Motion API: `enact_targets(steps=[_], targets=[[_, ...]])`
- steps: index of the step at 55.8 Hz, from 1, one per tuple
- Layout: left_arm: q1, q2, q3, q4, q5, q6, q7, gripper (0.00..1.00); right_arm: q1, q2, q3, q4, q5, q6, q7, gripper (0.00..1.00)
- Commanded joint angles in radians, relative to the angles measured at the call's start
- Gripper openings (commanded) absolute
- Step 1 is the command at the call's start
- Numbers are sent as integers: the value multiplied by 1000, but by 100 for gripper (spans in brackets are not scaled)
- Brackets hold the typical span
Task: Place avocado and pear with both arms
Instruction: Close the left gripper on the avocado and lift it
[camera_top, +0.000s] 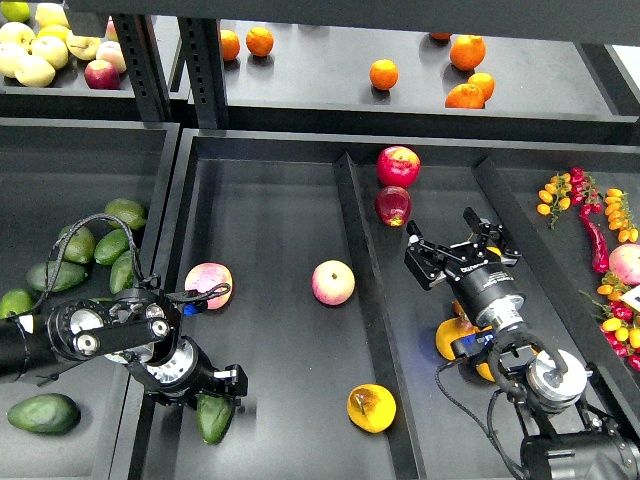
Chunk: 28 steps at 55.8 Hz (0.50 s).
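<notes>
In middle tray: left tool (213, 392) clenched on avocado (214, 417); pear (371, 408) near; right tool (447, 243) released beside apples (396, 184).

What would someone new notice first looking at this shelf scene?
Probably the two black arms reaching over the dark trays. The left gripper sits low on a dark green avocado at bottom centre-left, and the blotched yellow pear lies alone beside it. Bright oranges dot the upper shelf.

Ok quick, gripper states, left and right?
Left gripper: closed on the avocado.
Right gripper: open, holding nothing.
</notes>
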Motion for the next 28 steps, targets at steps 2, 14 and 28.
enact_targets(steps=[2, 14, 28], targets=[[10, -1, -2, 1, -6, 0, 0, 63, 0, 0, 0, 0, 0, 0, 0, 100], [10, -6, -12, 1, -14, 0, 0, 46, 0, 0, 0, 0, -2, 0, 0, 100], [11, -5, -15, 2, -92, 0, 0, 25, 0, 0, 0, -2, -2, 0, 0, 100]])
